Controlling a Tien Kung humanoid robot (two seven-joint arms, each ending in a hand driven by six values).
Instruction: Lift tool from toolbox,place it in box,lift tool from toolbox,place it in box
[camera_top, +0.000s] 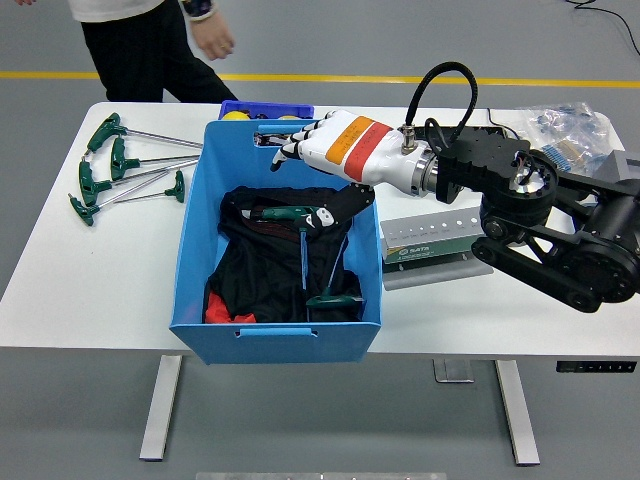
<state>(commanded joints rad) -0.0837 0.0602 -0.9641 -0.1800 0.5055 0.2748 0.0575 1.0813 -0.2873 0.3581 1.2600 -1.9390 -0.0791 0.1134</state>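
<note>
My right hand (310, 183) hangs over the blue box (194, 240), white fingers spread toward its far wall, black thumb low, holding nothing. Two green T-handle tools lie on the black cloth (260, 270) inside the box. One tool (289, 213) has its handle near the thumb and its shaft pointing toward me. The other tool (336, 298) lies at the near right with its handle toward me. The grey toolbox stand (440, 240) sits just right of the box. The left arm does not show.
Several green T-handle wrenches (120, 170) lie on the table's left. A small blue bin (262, 108) with yellow items stands behind the box. A plastic bag (563, 128) is at the far right. A person (150, 40) stands at the far left edge.
</note>
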